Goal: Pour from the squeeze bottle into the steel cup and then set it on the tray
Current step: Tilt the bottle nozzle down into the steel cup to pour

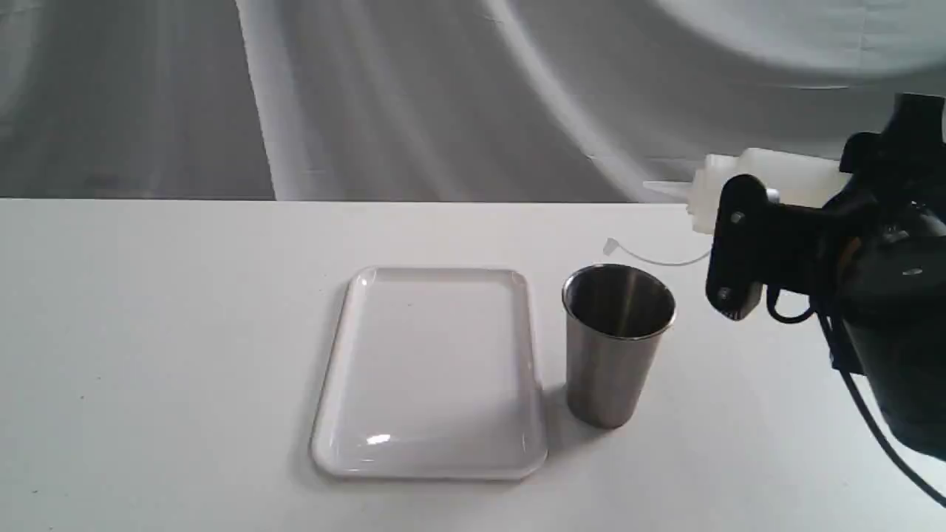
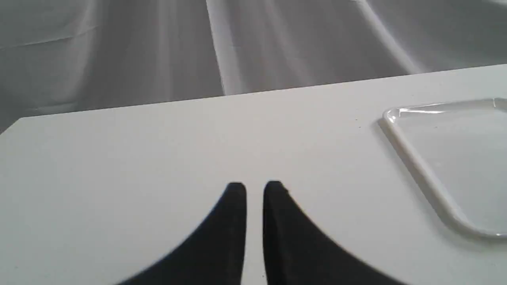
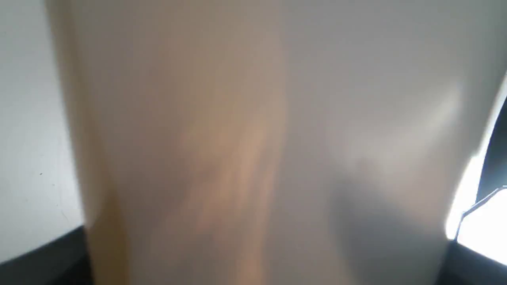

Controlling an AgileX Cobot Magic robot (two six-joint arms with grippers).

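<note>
Squeeze bottle (image 1: 783,181): held in the air, lying almost level, up and to the right of the steel cup (image 1: 617,347). The nozzle (image 1: 665,190) points toward the cup but appears to stop short of its mouth.
Right claw (image 1: 735,222): clamped on the bottle's body.
Left claw (image 2: 254,190): fingers drawn nearly together with nothing between them, well above the table (image 2: 119,158) and near the tray (image 2: 412,158).
Steel cup: upright, just beside the tray's right edge.
Step in hand: probably bringing the nozzle over the cup.
Method: carry the nozzle tip over the middle of the cup's mouth before tipping further. Tilt slowly. Keep the dangling cap strap (image 1: 650,255) off the rim, since the cup stands unheld and may topple.
Exterior view alone: shows bottle, cup and tray together. The left claw is absent.
Right wrist view alone: the bottle wall fills it, blurred, with an amber tint. Cup and nozzle are hidden.
Left wrist view alone: shows the left claw's state.
</note>
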